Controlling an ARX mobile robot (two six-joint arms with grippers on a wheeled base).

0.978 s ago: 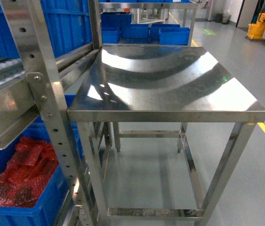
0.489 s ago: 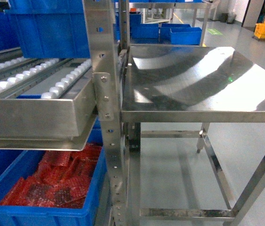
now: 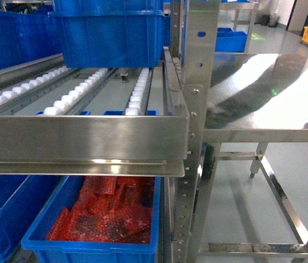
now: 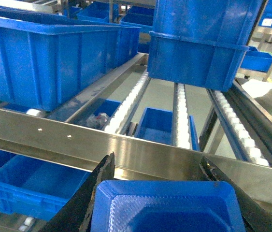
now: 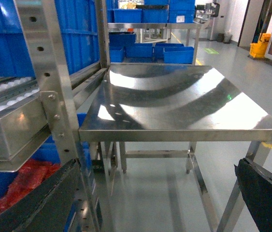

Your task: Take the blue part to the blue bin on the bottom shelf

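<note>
Swung left within the last second. Earlier, filled the head view with the steel counter (image 3: 274, 93); now pushed off to the right of the front rail (image 3: 82, 137), with the bottom shelf (image 3: 104, 87) square ahead. Meaning for the task, as a judgement: travel to the rack about finished, placing not yet begun.

Gripped in the left hand (image 4: 158, 169): the blue part (image 4: 167, 208), clamped between two dark fingers (image 4: 90, 193), just on the near side of the front rail and low against it. Moulded plastic, matte, finely ribbed on top, with a raised rim and chamfered corners.

Right hand (image 5: 145, 193) spread wide, nothing between its fingers, facing the counter rather than the rail.

Front rail: flat brushed stainless, two small screws, soft streaky reflections. Behind the rail, white roller tracks (image 3: 137, 96) in long rows of small rounded plastic wheels. Farther back on those rollers, a tall blue bin (image 3: 110, 33), smooth-walled hard plastic with a stepped lip; to the left of it, a longer ribbed blue bin (image 4: 44, 58). Cannot tell which of the two is meant as the target.

Below the rail, another blue bin (image 3: 96, 249), heaped with crinkly red wrapped pieces (image 3: 110, 213).
</note>
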